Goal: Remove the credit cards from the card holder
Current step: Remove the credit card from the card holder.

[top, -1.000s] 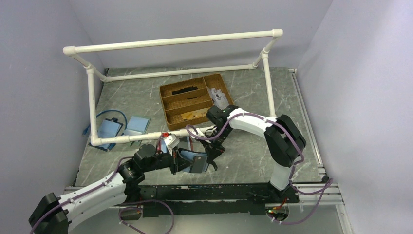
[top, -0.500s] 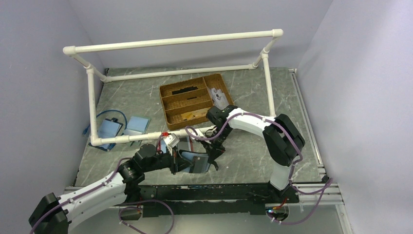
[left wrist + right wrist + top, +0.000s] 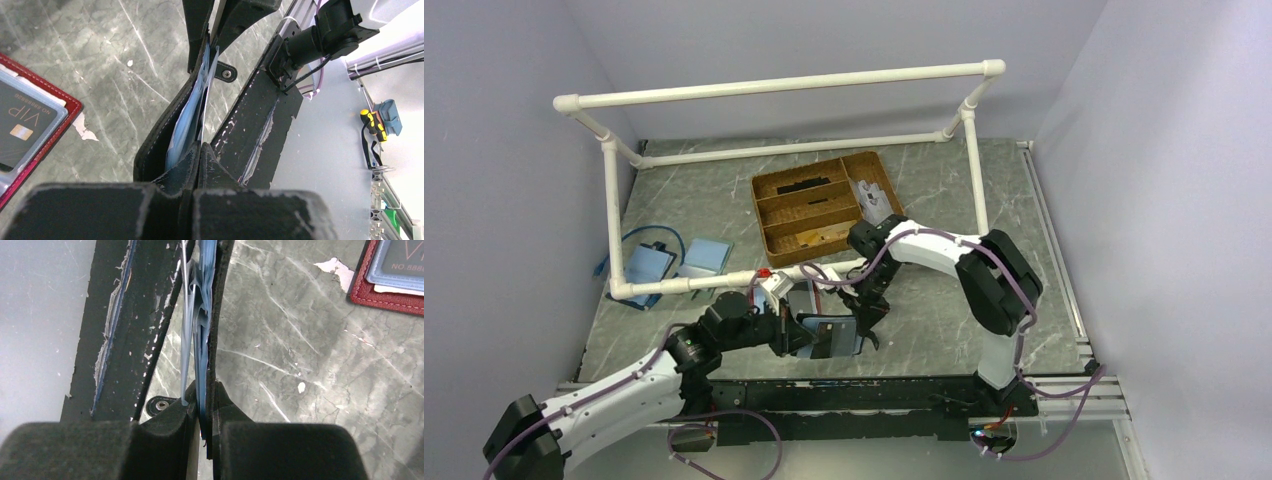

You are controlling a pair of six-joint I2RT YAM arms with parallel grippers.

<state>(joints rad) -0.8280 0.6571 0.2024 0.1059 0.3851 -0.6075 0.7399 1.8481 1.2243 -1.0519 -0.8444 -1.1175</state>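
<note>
At the tabletop's near edge, the left gripper [image 3: 199,149] is clamped on a card in the card holder [image 3: 155,145], held on edge. The right gripper [image 3: 202,400] pinches narrowly on the holder itself, its black wall and light-blue sleeves, so a pull could drag everything along. Beside them, the red-edged wallet [image 3: 45,86] shows a card reading "VIP" and "NO.8888".

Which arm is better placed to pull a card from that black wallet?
Left. The left gripper pinches a card inside the black folding card holder; the right gripper is shut on the holder's other end, probably steadying it.
</note>
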